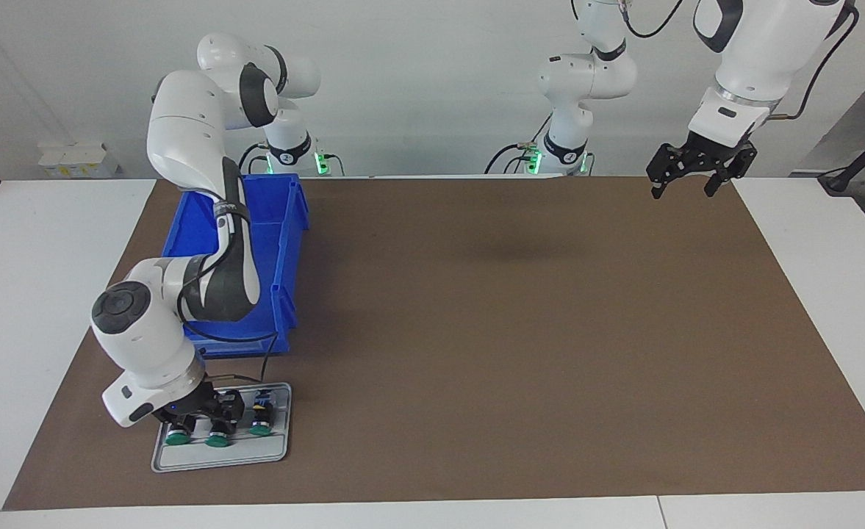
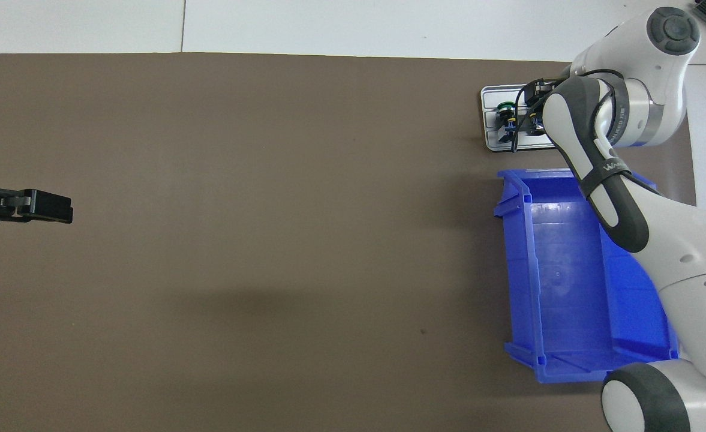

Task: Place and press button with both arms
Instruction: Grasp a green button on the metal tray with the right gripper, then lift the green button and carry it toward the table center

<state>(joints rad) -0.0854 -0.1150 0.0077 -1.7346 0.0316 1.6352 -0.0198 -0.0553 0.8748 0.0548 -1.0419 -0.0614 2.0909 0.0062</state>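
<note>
Three green-capped buttons lie side by side on a small grey tray (image 1: 219,459) at the right arm's end of the table, farther from the robots than the blue bin. Their caps point away from the robots: one (image 1: 176,438), one (image 1: 217,441), one (image 1: 260,430). My right gripper (image 1: 204,420) is down on the tray, over the black bodies of the first two buttons. In the overhead view the right gripper (image 2: 529,108) hides all but one button (image 2: 504,108) on the tray (image 2: 490,141). My left gripper (image 1: 686,184) waits open and empty, raised over the table's edge at the left arm's end; it also shows in the overhead view (image 2: 41,207).
An empty blue bin (image 1: 285,242) stands between the right arm's base and the tray, partly under the right arm; it also shows in the overhead view (image 2: 556,270). A brown mat (image 1: 513,330) covers the table.
</note>
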